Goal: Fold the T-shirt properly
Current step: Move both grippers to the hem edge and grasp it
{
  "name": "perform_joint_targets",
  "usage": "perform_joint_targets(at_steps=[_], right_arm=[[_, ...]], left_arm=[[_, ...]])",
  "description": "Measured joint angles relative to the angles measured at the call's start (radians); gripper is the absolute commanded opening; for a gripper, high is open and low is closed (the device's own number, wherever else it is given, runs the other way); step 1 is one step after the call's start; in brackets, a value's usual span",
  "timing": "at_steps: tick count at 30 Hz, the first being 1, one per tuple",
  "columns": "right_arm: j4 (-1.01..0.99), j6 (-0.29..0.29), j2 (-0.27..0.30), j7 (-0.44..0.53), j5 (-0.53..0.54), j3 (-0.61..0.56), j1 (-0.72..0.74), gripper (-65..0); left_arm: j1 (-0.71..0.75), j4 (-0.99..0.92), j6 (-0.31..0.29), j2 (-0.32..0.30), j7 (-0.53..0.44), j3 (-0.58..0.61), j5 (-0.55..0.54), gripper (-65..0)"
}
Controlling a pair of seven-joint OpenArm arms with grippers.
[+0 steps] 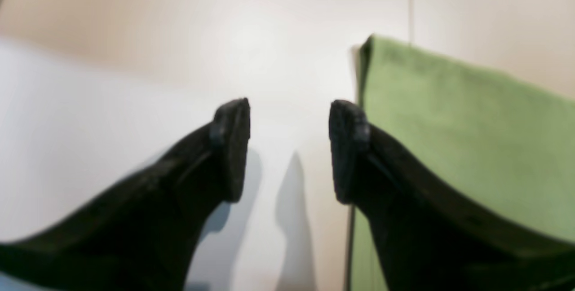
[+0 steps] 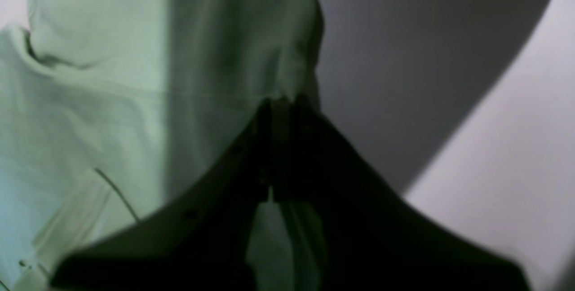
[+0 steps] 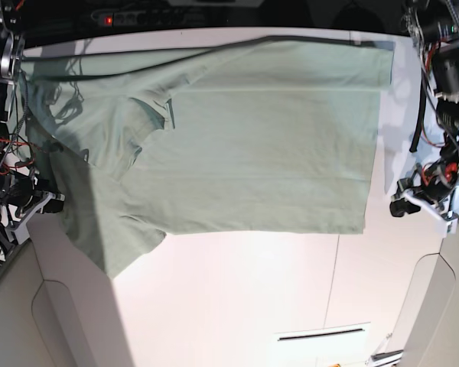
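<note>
The T-shirt [image 3: 260, 145] is pale sage green and lies spread across the far half of the white table [image 3: 237, 306], with its collar [image 3: 167, 111] toward the left. In the right wrist view my right gripper [image 2: 283, 104] is shut on a bunched, lifted fold of the T-shirt [image 2: 112, 80]. The left wrist view shows my left gripper [image 1: 289, 147] open over bare table, nothing between its fingers. An edge of the T-shirt [image 1: 471, 138] lies just right of its right finger [image 1: 348, 147]. The left arm [image 3: 428, 195] stands off the shirt's right edge.
The right arm's base with red and black cables [image 3: 15, 183] crowds the left edge. A dark power strip [image 3: 138, 15] runs along the back. Table panel seams [image 3: 338, 283] and a narrow slot [image 3: 321, 334] mark the near surface.
</note>
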Motion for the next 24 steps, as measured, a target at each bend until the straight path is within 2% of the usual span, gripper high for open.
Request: perform_joint_targets(at_steps=[5,9,14,22,23,24], right_arm=[[0.000,0.000,0.000,0.000,0.001,0.000,0.000,-65.0],[0.000,0.000,0.000,0.000,0.001,0.000,0.000,-65.0],[0.000,0.000,0.000,0.001,0.000,0.000,0.000,-65.0],[0.000,0.000,0.000,0.001,0.001,0.000,0.000,-65.0],[0.000,0.000,0.000,0.001,0.000,0.000,0.000,-65.0],[0.000,0.000,0.000,0.001,0.000,0.000,0.000,-65.0]], left_arm=[[-0.156,-0.227,0.002,-0.001,-0.062,0.116,0.039,-33.4],[-0.237,-0.344,-0.003,0.001,-0.074,0.171,-0.005,-33.4],[-0.250,-0.371,-0.069,0.025,-0.032,0.176,-0.076,-33.4],[-0.256,-0.370,-0.074,0.079,-0.030,0.175,-0.074,-33.7],[-0.256,-0.370,-0.074,0.080,-0.031,0.175,-0.074,-35.3],[-0.256,-0.370,-0.075,0.081,-0.033,0.175,-0.074,-40.6]])
